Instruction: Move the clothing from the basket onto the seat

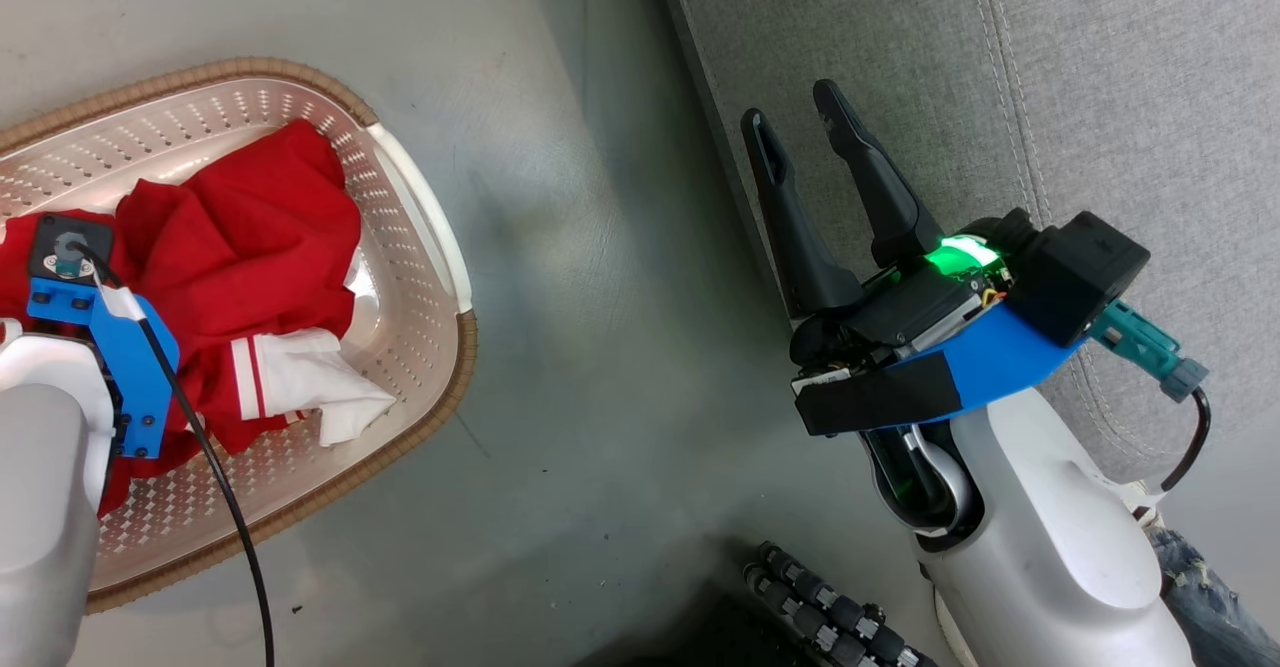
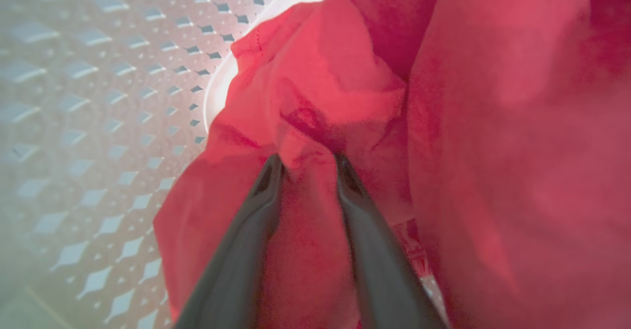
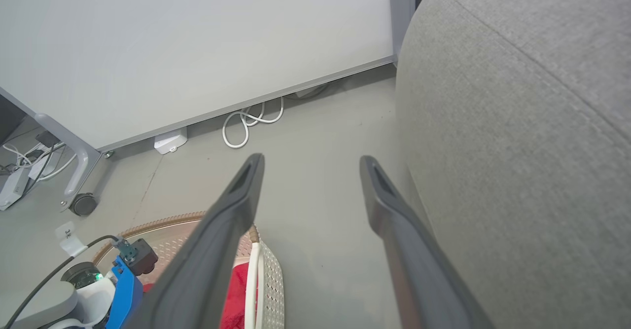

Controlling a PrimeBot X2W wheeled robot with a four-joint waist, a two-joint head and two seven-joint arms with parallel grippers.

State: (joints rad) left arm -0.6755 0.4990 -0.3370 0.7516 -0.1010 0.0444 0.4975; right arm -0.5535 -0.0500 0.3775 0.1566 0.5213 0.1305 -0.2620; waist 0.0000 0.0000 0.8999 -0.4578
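Dark fingers (image 2: pixel 236 250) of the left gripper (image 2: pixel 308 164) are straddling a raised fold of the clothing (image 2: pixel 493 146). They are standing roughly half parted with red fabric bunched between them, and I cannot tell whether they are actually pinching it. Just past them, the rest of the red heap is lying down inside the basket (image 2: pixel 98 97), with white trim showing at its edge in the head view.

As I judge the risks, a shallow bite on one thin fold could be slipping free on the lift. The two garments could also be clinging together, with one dropping onto the floor (image 1: pixel 600 267) halfway across. A fingertip catching a perforation could be dragging the light basket along.

Further off, the right gripper (image 1: pixel 792 107) is hovering spread wide and empty by the edge of the seat (image 1: pixel 1100 97). That is roughly where a carry would be passing, so the arms could be crowding each other. No red cloth is lying on the visible part of the seat, which is well apart from the basket.
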